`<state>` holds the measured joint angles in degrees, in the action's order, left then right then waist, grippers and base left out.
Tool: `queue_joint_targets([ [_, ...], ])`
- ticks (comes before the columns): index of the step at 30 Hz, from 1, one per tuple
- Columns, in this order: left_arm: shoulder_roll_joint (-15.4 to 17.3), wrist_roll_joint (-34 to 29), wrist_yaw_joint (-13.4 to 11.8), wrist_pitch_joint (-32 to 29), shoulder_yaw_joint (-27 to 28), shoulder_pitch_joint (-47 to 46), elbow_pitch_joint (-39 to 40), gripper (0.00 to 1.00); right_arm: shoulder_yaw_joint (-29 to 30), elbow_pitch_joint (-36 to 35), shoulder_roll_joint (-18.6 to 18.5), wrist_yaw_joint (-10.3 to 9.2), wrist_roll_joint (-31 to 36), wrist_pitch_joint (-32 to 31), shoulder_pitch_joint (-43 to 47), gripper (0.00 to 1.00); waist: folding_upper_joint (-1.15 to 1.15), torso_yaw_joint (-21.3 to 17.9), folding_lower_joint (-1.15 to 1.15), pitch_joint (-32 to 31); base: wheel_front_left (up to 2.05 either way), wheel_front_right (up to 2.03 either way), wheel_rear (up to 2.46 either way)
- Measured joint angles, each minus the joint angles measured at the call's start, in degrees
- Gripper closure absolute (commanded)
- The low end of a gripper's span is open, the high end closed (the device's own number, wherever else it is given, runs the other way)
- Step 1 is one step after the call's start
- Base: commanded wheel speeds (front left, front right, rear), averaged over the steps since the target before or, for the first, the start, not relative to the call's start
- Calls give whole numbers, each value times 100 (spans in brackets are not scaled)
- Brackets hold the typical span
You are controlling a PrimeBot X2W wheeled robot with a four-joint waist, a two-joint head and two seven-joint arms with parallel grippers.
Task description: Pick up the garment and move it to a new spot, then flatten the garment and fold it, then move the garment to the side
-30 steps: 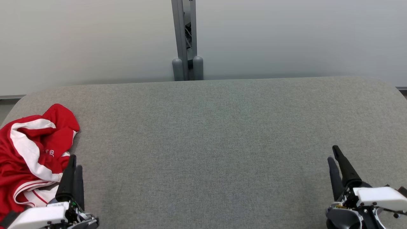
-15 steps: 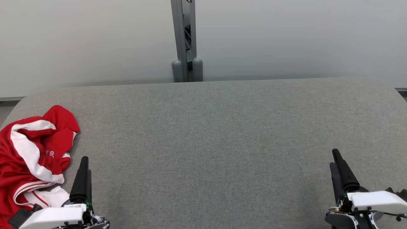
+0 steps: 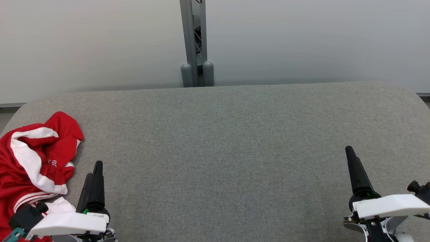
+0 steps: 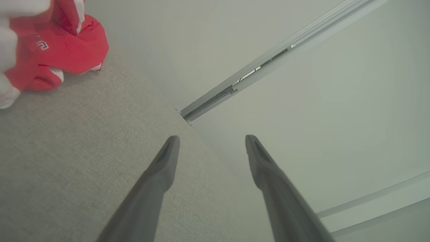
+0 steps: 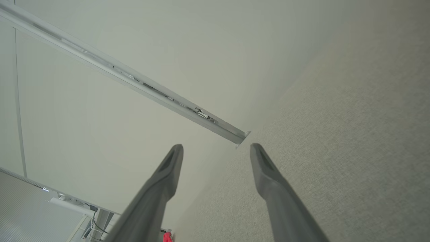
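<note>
Drifting right, the left gripper (image 3: 94, 168) leaves the red garment's (image 3: 30, 161) edge on the desk (image 3: 218, 151). It and the right gripper (image 3: 349, 152) both gape empty, so the pickup looks not yet begun.

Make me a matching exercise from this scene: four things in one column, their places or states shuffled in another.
1 garment
2 left gripper
3 right gripper
4 post

A upright behind the far edge of the table
B open, near the table's right end
C crumpled, red and white
D open, just beside the garment

Pairs: 1-C, 2-D, 3-B, 4-A
</note>
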<state>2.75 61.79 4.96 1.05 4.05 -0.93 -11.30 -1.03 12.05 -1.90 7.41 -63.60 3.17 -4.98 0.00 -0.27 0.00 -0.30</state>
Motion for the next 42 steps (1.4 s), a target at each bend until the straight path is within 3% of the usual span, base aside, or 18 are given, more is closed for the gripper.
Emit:
queue_joint_targets([
  [18, 91, -1908, -200, 363, -188, 183, 86, 0, -153, -81, -19, 0, 1997, 299, 91, 0, 0, 11, 0, -16, 0, 0, 0],
  [42, 182, -3554, -349, 784, -291, 314, 100, 0, -271, -107, -40, 0, 3757, 655, 91, 0, 0, 2, 0, -11, 0, 0, 0],
])
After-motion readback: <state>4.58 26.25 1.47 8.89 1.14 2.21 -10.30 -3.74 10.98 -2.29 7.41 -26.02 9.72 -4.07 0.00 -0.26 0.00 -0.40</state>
